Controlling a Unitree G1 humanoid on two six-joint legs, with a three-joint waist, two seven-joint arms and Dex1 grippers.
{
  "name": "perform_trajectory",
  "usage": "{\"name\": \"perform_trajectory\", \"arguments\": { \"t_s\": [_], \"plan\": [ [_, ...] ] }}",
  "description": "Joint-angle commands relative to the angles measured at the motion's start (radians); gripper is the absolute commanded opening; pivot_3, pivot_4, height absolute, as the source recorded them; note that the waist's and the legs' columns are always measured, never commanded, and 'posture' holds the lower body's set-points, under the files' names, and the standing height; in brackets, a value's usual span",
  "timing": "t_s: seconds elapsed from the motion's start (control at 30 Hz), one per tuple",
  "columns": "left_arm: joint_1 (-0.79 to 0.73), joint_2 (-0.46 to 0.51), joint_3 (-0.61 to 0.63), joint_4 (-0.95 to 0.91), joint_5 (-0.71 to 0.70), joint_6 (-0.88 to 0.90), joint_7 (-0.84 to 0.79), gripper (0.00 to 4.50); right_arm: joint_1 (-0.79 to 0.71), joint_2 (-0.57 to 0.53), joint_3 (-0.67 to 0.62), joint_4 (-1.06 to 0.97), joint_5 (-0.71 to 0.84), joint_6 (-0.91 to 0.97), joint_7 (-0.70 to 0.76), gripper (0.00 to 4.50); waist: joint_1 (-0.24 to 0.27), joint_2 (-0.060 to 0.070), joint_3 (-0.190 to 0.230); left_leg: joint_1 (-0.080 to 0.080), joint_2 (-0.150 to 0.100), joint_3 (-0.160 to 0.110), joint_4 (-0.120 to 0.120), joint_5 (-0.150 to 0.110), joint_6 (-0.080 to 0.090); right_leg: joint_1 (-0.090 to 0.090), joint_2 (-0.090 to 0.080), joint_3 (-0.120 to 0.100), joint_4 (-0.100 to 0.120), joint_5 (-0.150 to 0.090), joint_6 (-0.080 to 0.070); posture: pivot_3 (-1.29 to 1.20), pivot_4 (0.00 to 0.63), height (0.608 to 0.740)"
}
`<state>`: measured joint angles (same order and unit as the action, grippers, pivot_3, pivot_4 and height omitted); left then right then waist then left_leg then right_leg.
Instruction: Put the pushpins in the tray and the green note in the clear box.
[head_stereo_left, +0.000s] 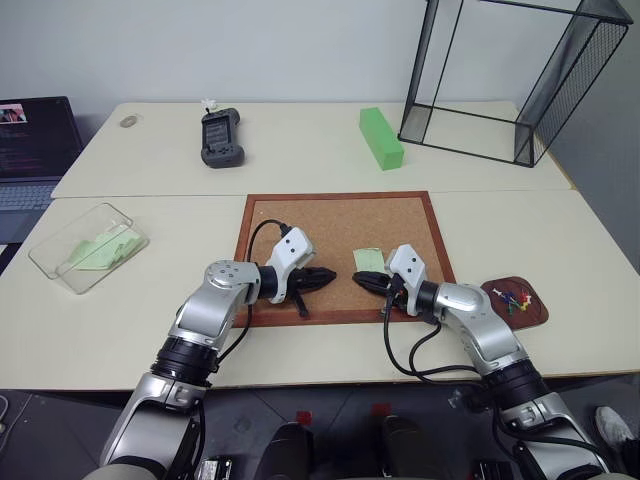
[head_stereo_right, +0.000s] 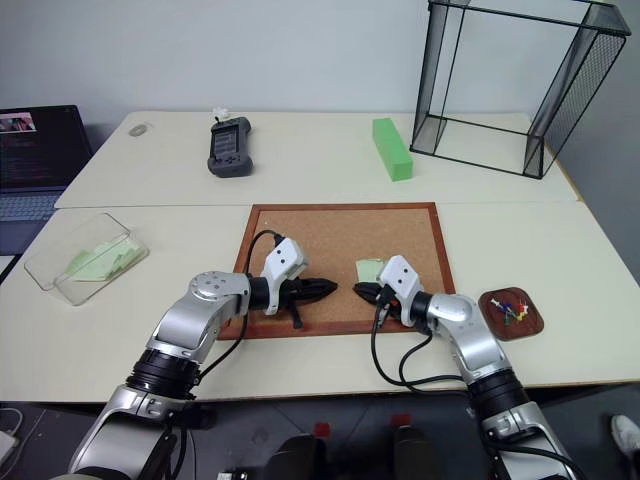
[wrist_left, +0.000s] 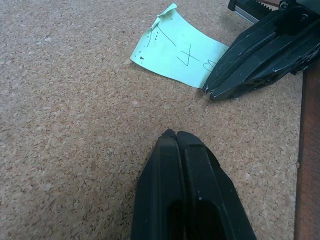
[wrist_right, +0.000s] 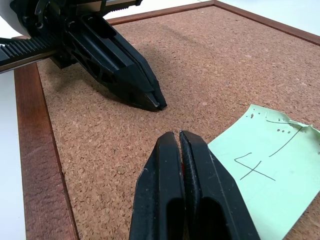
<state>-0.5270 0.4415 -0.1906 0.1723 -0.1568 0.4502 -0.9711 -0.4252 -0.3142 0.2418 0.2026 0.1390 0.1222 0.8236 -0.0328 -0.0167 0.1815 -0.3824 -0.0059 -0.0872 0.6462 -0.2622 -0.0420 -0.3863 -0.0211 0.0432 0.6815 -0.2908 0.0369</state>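
On cork board (head_stereo_left: 340, 225), near right: green note (head_stereo_left: 368, 259) lies flat, not yet boxed. Right gripper (head_stereo_left: 362, 281) beside it, jaws closed, possibly on red pin. Left gripper (head_stereo_left: 330, 277) closed, empty. Pushpins (head_stereo_left: 515, 298) in tray (head_stereo_left: 530, 312), right. Clear box (head_stereo_left: 52, 262) far left, holds green slips.
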Motion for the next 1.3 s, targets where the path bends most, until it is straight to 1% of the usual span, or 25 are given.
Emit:
{"name": "perform_trajectory", "arguments": {
  "t_s": [0.03,0.17,0.43,0.77,0.83,0.97,1.03,1.1,1.13,1.17,1.3],
  "plan": [
    [-0.01,-0.002,-0.007,-0.003,0.0,-0.002,0.003,0.0,0.003,-0.013,-0.017,-0.025,0.006,-0.007,0.012,0.04,0.0,0.0,0.0,0.0,0.0,0.0,0.0,0.0,0.0,0.0,0.0,0.0,0.0,0.0,0.0,0.0,0.15,0.74],
    [-0.01,-0.007,-0.004,0.001,0.0,-0.007,0.007,0.0,-0.003,-0.04,-0.017,-0.077,0.008,-0.004,0.038,0.04,0.0,0.0,0.0,0.0,0.0,0.0,0.0,0.0,0.0,0.0,0.0,0.0,0.0,0.0,0.0,0.0,0.15,0.74],
    [-0.006,-0.019,-0.008,0.005,0.001,-0.011,0.01,0.0,-0.037,-0.078,-0.062,-0.219,0.063,0.1,0.044,0.04,0.001,0.0,0.0,-0.002,0.0,0.0,0.0,0.0,0.0,-0.001,-0.001,0.0,0.0,0.0,0.0,0.0,0.15,0.74],
    [-0.006,-0.024,-0.009,0.016,0.0,-0.013,0.006,0.0,-0.056,-0.113,-0.089,-0.254,0.068,0.127,0.046,0.04,0.0,0.0,0.0,-0.001,0.0,0.0,0.0,0.0,0.0,-0.001,-0.001,0.0,0.0,0.0,0.0,0.0,0.15,0.74],
    [-0.012,-0.043,0.023,0.014,-0.036,0.028,0.02,0.0,-0.058,-0.126,-0.092,-0.262,0.057,0.112,0.046,0.04,0.0,0.0,0.0,-0.001,0.0,0.0,0.0,0.0,0.0,-0.001,-0.001,0.0,0.0,0.0,0.0,0.0,0.15,0.74],
    [-0.045,-0.082,0.14,-0.044,-0.181,0.192,0.043,0.0,-0.061,-0.159,-0.093,-0.289,0.033,0.075,0.046,0.04,0.0,0.0,0.0,-0.002,0.0,0.0,0.001,0.0,0.0,-0.001,-0.001,0.0,0.0,0.0,0.0,0.0,0.15,0.74],
    [-0.06,-0.084,0.197,-0.086,-0.263,0.293,0.051,0.39,-0.063,-0.18,-0.093,-0.3,0.017,0.048,0.046,0.0,0.0,-0.001,0.001,-0.002,0.0,0.0,0.001,0.0,0.0,-0.001,-0.001,0.0,0.0,0.0,0.0,0.0,0.15,0.74],
    [-0.074,-0.075,0.269,-0.13,-0.372,0.423,0.056,0.67,-0.063,-0.206,-0.092,-0.31,-0.006,0.012,0.045,0.0,0.0,-0.001,0.001,-0.003,0.0,-0.001,0.0,0.0,0.0,-0.002,-0.001,-0.001,0.0,0.0,0.0,0.0,0.15,0.74],
    [-0.082,-0.074,0.312,-0.145,-0.429,0.492,0.068,0.95,-0.064,-0.218,-0.092,-0.314,-0.015,-0.006,0.044,0.0,-0.001,-0.001,0.001,-0.003,0.0,-0.001,0.0,0.0,0.0,-0.002,-0.001,-0.001,0.0,0.0,0.0,0.0,0.15,0.74],
    [-0.089,-0.076,0.352,-0.157,-0.48,0.558,0.086,1.07,-0.063,-0.227,-0.092,-0.317,-0.022,-0.021,0.045,0.0,-0.002,-0.001,0.001,-0.003,0.0,-0.001,0.0,0.0,0.0,-0.002,-0.001,-0.001,0.0,0.0,0.0,0.0,0.15,0.74],
    [-0.118,-0.127,0.524,-0.179,-0.69,0.809,0.21,1.93,-0.066,-0.258,-0.089,-0.326,-0.049,-0.093,0.045,0.0,-0.003,-0.001,0.001,-0.002,0.001,-0.003,0.0,0.0,0.0,-0.002,-0.001,-0.001,0.0,0.0,0.0,0.0,0.15,0.74]
  ]
}}
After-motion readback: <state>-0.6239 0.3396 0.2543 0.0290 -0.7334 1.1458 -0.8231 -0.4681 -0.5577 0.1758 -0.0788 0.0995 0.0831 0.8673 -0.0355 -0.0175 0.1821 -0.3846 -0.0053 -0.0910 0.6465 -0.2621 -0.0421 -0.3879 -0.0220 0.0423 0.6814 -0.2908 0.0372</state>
